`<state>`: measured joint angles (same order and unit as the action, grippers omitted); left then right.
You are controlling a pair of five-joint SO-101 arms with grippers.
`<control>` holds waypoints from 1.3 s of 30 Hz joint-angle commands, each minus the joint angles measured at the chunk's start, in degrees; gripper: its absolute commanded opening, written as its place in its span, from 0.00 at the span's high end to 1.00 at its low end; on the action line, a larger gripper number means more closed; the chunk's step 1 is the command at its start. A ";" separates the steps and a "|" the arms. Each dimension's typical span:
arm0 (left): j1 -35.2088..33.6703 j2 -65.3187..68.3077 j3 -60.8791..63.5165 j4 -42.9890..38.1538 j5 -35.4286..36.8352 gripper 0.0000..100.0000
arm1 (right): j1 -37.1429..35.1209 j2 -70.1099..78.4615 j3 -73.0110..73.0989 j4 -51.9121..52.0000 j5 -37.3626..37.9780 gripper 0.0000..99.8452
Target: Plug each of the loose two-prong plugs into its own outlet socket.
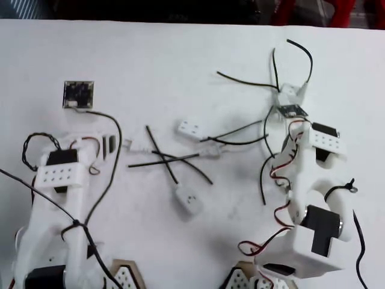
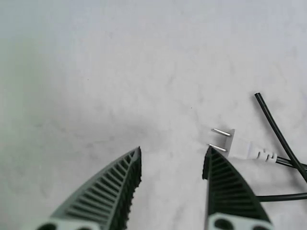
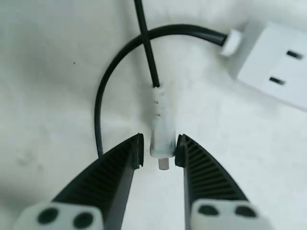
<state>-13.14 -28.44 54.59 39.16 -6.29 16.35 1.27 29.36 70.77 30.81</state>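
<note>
My left gripper [image 2: 173,153] [image 1: 108,146] stands open just above the table. A white two-prong plug [image 2: 233,143] [image 1: 129,144] on a black cord lies right beside one fingertip, prongs toward the gap. My right gripper [image 3: 159,149] is shut on another white plug [image 3: 162,134], held on its edge with a prong toward the camera. A white outlet socket [image 3: 278,67] [image 1: 290,91] lies just beyond it. Two more sockets [image 1: 191,128] [image 1: 188,198] and a third plug [image 1: 210,152] lie in the table's middle.
Black cords [image 1: 174,159] cross between the arms and loop around the far right socket. A small dark square board [image 1: 78,93] sits at the far left. The white table [image 1: 168,60] is bare toward the back.
</note>
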 commanded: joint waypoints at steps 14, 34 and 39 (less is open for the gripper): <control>-0.48 -1.71 -0.35 -1.05 0.09 0.79 | -0.40 1.63 -1.14 -1.98 0.00 0.89; -0.48 -1.71 -0.35 -1.05 0.09 0.79 | -0.13 3.47 -3.52 -2.15 0.09 0.98; -0.48 -1.71 -0.35 -1.05 0.09 0.79 | -0.04 1.27 -3.96 -0.92 0.09 0.98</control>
<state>-13.14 -28.44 54.59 39.16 -6.29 16.35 5.14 29.36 69.01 30.64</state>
